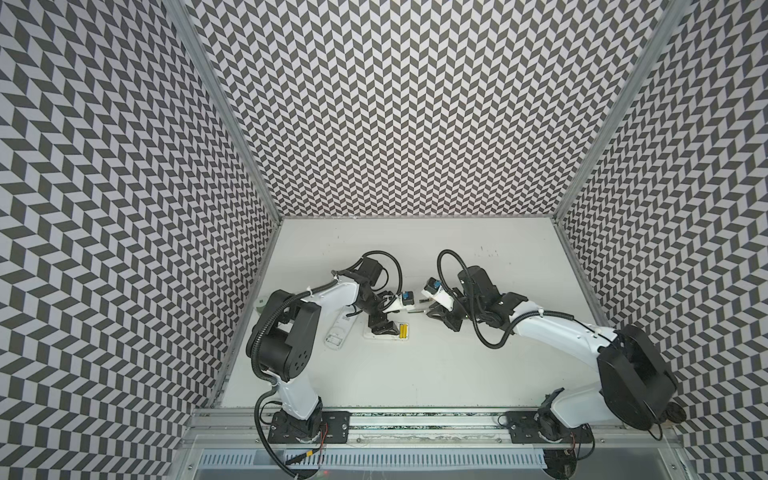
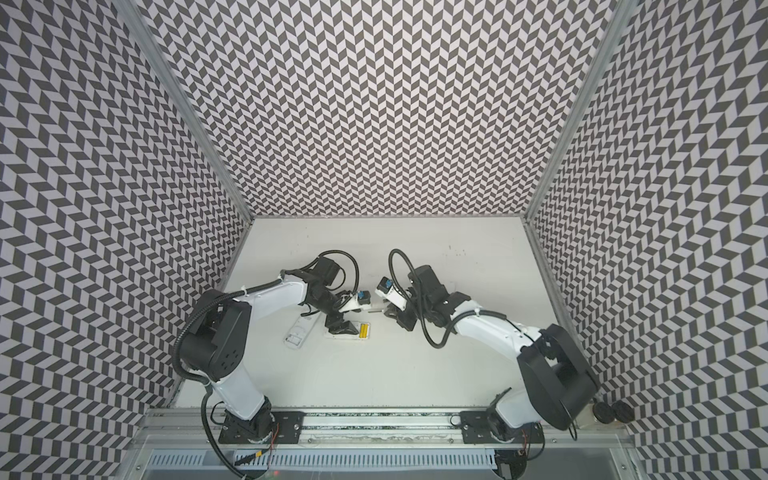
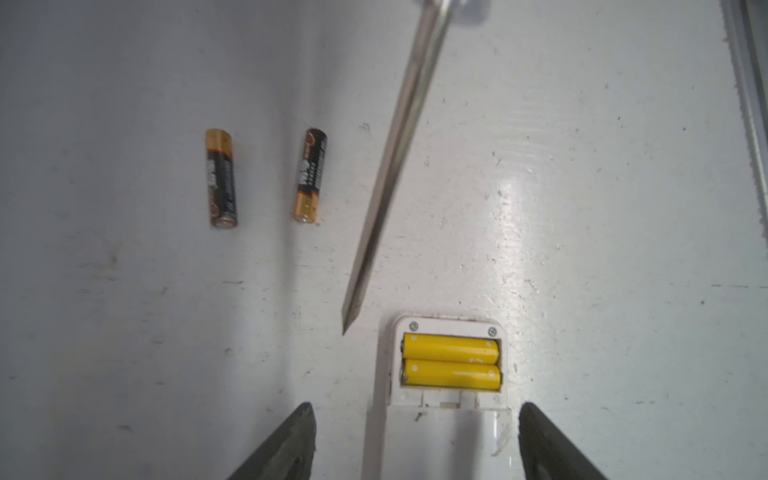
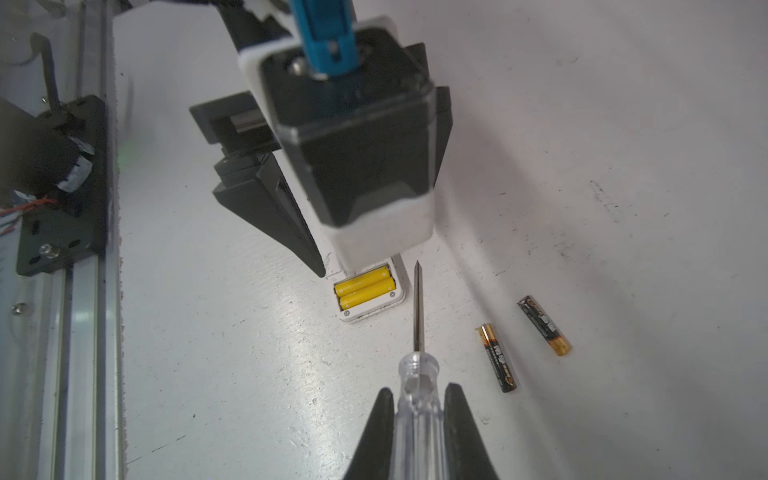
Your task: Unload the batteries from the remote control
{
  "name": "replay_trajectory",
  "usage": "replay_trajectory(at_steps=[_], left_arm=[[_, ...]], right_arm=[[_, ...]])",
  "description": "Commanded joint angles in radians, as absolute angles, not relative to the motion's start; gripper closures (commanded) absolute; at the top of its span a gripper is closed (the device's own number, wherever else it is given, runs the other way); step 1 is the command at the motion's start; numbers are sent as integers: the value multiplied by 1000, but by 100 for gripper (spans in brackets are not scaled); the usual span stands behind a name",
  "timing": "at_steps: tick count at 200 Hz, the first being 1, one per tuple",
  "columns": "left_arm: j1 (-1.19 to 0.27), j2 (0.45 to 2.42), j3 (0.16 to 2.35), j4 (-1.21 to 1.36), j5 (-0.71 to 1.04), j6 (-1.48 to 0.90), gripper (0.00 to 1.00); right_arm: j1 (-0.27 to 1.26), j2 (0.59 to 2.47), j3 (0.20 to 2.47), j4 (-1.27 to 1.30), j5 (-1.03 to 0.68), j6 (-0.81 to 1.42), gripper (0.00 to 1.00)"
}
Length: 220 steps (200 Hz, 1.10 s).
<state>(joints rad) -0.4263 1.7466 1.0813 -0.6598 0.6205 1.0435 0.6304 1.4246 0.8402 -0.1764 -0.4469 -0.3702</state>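
Left tool (image 3: pixel 416 407): jaws wide, straddling remote control (image 3: pixel 451 326); I see two yellow batteries (image 3: pixel 451 361) seated in it, just ahead. Right tool (image 4: pixel 419 390): clamped on screwdriver (image 4: pixel 417 307) (clear handle); two black batteries (image 4: pixel 496 357) loose on surface (image 4: pixel 249 395) beside the shaft.

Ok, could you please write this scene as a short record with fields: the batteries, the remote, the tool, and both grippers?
yellow batteries: two, side by side in the open compartment of the remote
black batteries: two, loose on the table, apart from each other
screwdriver: tip beside the compartment, outside it
left gripper: open, straddling the remote
right gripper: shut on the clear handle of the screwdriver
remaining: yellow pair not yet removed
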Motion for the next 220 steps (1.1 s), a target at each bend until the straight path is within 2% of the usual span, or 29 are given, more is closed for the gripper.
replay_trajectory(at_steps=[1, 44, 123, 133, 146, 160, 172, 194, 220], left_arm=[[-431, 1744, 1139, -737, 741, 1020, 25], [-438, 1756, 1184, -731, 805, 1008, 31], [-451, 1762, 1182, -736, 830, 1002, 72], [-452, 1762, 1182, -733, 834, 1001, 82], [-456, 1760, 1190, -741, 838, 994, 99], [-452, 1759, 1188, -748, 852, 994, 100], [-451, 1759, 1177, -741, 854, 998, 100], [-453, 1756, 1188, -753, 862, 999, 100], [-451, 1761, 1185, -763, 872, 1021, 100]], right_arm=[[619, 1382, 813, -72, -555, -316, 100], [618, 1406, 794, -17, -665, -275, 100], [620, 1438, 810, -4, -708, -272, 100], [618, 1436, 797, 20, -707, -261, 100], [618, 1435, 803, 4, -705, -267, 100], [619, 1424, 794, -2, -700, -299, 100], [618, 1396, 754, 60, -684, -306, 92], [617, 1345, 684, 138, -670, -319, 68], [618, 1327, 641, 175, -719, -380, 64]])
